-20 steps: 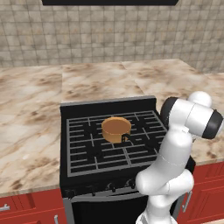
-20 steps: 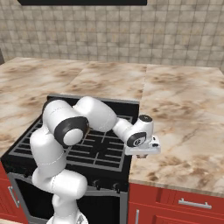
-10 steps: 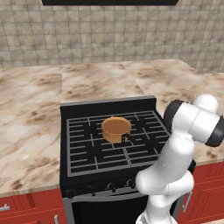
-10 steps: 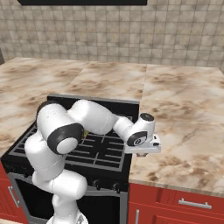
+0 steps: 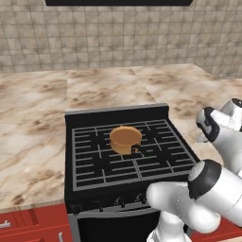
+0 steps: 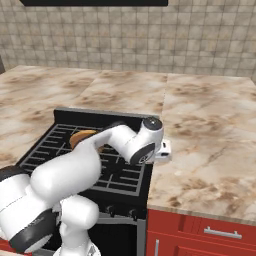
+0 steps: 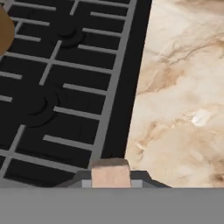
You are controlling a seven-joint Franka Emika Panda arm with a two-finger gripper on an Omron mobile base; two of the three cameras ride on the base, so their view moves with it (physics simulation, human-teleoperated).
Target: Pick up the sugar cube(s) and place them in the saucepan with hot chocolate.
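At the near right edge of the stove [image 5: 123,156], I've got the gripper [image 7: 111,177] pinched nearly shut on a small tan cube [image 7: 110,173]; in the hand view the cube sits between the fingertips at the bottom, over the seam where the black stove meets the marble counter [image 7: 183,87]. From the right base view the hand [image 6: 162,150] hangs just past the stove's right side, above the counter edge, with the arm's elbow bent across the grates. Below the counter on the near side I see red cabinet fronts [image 6: 205,232]. Further in, the saucepan [image 5: 125,139] stands upright near the middle of the stove grates, brown top showing, tiny dark stub on its near right side. It's well apart from the cube, to the left and farther back. In the hand view its orange edge [image 7: 5,30] peeks in at top left. Farthest back, tiled wall [image 5: 118,38] behind the counter.
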